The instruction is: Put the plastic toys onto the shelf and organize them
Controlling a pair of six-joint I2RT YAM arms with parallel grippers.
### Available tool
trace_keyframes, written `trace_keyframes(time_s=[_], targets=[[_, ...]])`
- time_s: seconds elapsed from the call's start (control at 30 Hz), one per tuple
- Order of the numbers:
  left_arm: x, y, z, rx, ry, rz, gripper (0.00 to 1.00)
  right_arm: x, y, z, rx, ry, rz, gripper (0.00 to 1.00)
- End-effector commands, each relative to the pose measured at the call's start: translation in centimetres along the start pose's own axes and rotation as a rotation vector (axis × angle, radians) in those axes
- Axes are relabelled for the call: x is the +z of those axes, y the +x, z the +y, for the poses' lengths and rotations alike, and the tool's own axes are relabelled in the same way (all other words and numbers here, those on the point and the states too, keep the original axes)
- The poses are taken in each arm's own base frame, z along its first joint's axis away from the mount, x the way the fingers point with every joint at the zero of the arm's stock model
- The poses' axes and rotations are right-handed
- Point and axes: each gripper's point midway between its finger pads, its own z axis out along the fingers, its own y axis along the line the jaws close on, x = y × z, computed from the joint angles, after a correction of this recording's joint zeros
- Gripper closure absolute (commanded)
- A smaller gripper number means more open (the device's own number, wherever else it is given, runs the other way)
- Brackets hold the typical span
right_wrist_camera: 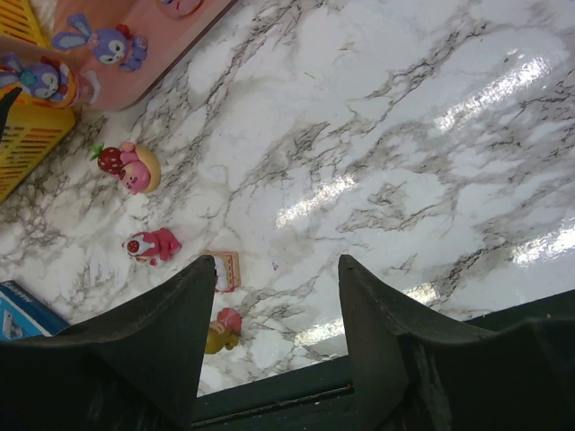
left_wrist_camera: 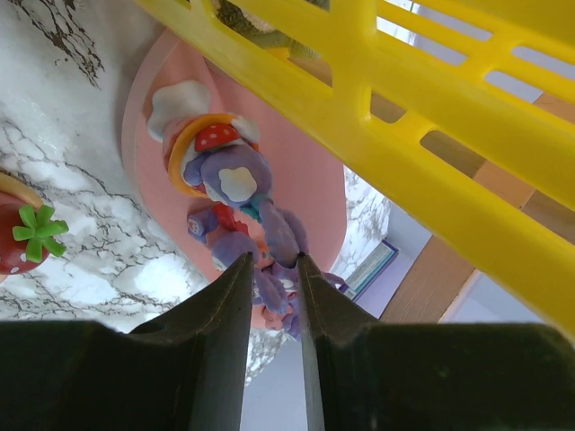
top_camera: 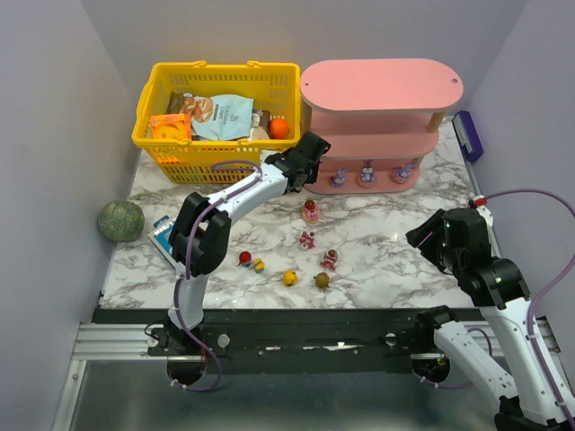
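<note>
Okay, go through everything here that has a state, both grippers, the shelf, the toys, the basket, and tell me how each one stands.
Left gripper: jaws slightly apart at the purple bunnies; grip unclear.
Right gripper: jaws open, empty.
Shelf: upright, four purple bunnies on its bottom tier.
Loose toys: seven on the table, not yet shelved.
Basket: upright, holding packets.
</note>
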Motion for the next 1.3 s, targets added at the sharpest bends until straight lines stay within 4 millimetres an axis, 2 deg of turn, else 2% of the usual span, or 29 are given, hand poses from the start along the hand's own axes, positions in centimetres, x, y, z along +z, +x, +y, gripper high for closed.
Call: trace_keyframes(time_s=[0.0,0.37,0.67,1.07,1.27], targets=[[0.3,-0.4,-1.9,-0.222,0.03,-0.009,0.64,0.1,-0.2,-0.8,0.002,0.039,-0.011,0.36],[0.7,-0.6,-2.5,-0.218,0.056,0.002,0.59,0.3,-0.1,-0.8,0.0,0.043,-0.007,0.36],[-0.4,-1.2,-3.8,-0.192,0.112,0.005,0.47,0.3,-0.1,-0.7,0.0,0.041,-0.009,0.36],[-1.5,-1.0,-5.3,-0.144,0.193,0.033,0.34,0.3,0.0,-0.7,-0.005,0.037,-0.006,0.36],[-1.7,-0.8,-5.5,-0.135,0.212,0.047,0.33,0.4,0.1,-0.7,-0.002,0.031,-0.006,0.36]])
